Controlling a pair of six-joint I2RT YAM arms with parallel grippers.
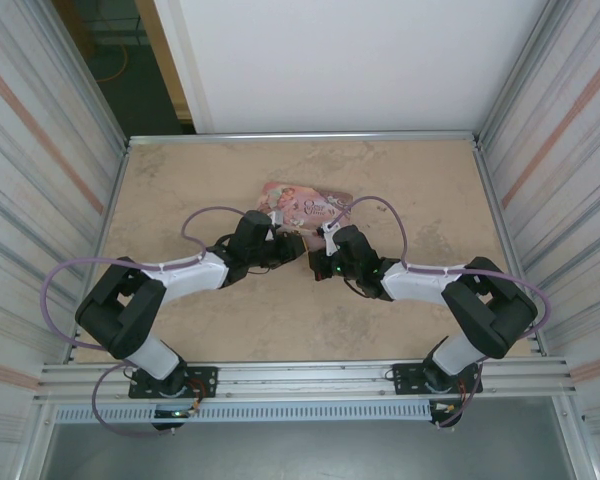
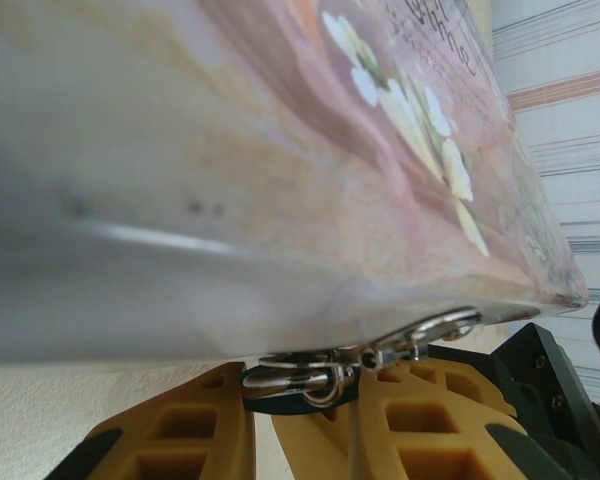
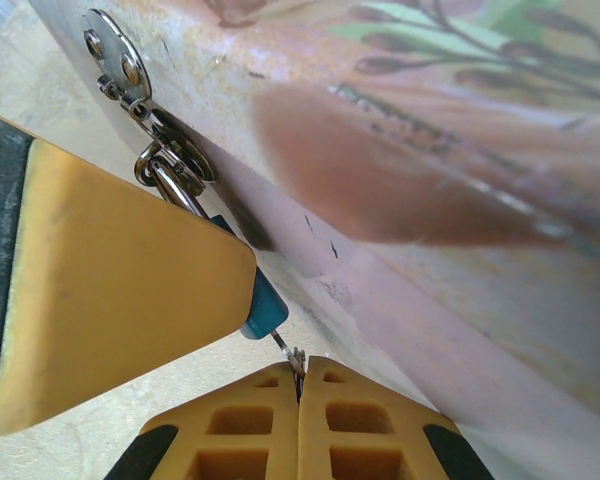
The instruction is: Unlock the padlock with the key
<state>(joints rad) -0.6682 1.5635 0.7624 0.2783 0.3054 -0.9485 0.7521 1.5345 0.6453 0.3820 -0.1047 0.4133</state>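
Writing: the pink tin (image 1: 305, 203) has a line of curly script on its lid, next to white flowers, but the letters are too small in the top view and too blurred in the left wrist view to read. No brand can be made out.

Container: the tin lies flat on the table (image 1: 410, 190), approx. in the middle btw. the left and right edges and nearer to the far edge than to the near one. Its lid is down, so what is inside is hidden. On its front wall sits a silvery hasp (image 3: 115, 55) with small rings.

The padlock (image 3: 265, 305), teal body, hangs from those rings just beside the front wall of the tin. The left gripper (image 2: 310, 388) pinches the padlock body btw. its yellow fingers.

The right gripper (image 3: 300, 378) has its fingers pressed together on the key (image 3: 294, 356), a thin metal sliver. The tip of the key touches the bottom end of the padlock.
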